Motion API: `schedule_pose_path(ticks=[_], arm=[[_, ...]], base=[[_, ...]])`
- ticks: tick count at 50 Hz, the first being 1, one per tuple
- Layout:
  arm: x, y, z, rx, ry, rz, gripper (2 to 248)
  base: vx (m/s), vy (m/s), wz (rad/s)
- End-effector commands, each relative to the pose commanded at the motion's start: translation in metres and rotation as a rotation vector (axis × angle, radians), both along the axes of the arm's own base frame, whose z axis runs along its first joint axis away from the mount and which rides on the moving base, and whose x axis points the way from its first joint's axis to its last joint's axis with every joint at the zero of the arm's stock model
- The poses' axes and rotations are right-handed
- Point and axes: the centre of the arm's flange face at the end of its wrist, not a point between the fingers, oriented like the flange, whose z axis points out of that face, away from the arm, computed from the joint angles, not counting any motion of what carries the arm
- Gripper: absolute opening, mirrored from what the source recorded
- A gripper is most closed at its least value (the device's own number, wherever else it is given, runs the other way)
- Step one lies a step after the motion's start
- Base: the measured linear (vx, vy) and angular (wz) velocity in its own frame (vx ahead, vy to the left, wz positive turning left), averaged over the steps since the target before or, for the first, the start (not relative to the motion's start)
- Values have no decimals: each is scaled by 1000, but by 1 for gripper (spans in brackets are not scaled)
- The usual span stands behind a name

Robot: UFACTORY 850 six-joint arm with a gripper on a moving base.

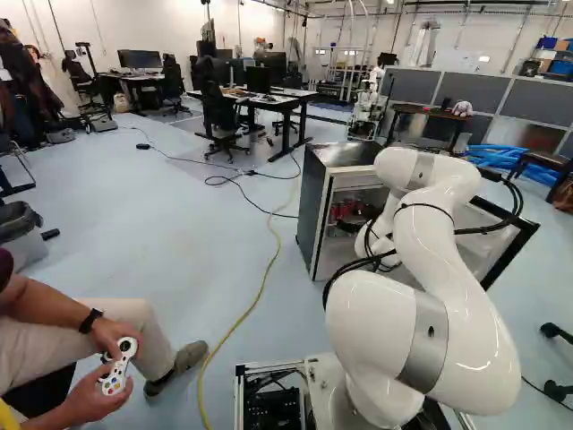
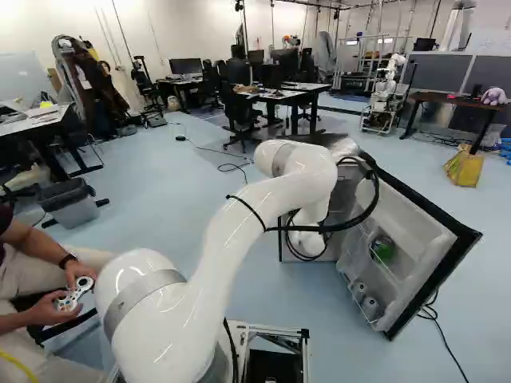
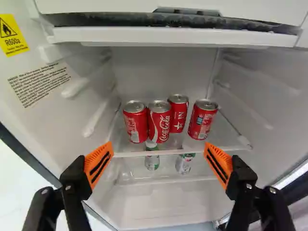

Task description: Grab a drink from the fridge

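The fridge stands with its door swung wide. In the wrist view several red cans share a glass shelf: one can, a second can close beside it, a third can slightly behind, and a fourth can a little apart. My gripper is open, fingers wide apart, with the cans ahead of it and nothing held. Behind the arm in the right base view, its fingers are hidden. Below the shelf are a bottle and a silvery can.
Over the cans runs a white-edged compartment; the fridge's side walls flank the gripper. Door shelves hold a green item. A seated person's hands hold a controller. A yellow cable crosses the floor. Another robot stands farther back.
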Motion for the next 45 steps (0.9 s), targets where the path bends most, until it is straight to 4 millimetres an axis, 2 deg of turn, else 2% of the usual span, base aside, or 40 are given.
schedule_pose_path(ticks=[19,45], arm=[[14,-1,-4,-14,-21,11,247],[16,-2,-5,-16,-23,12,247]], base=[[0,0,0],[0,0,0]])
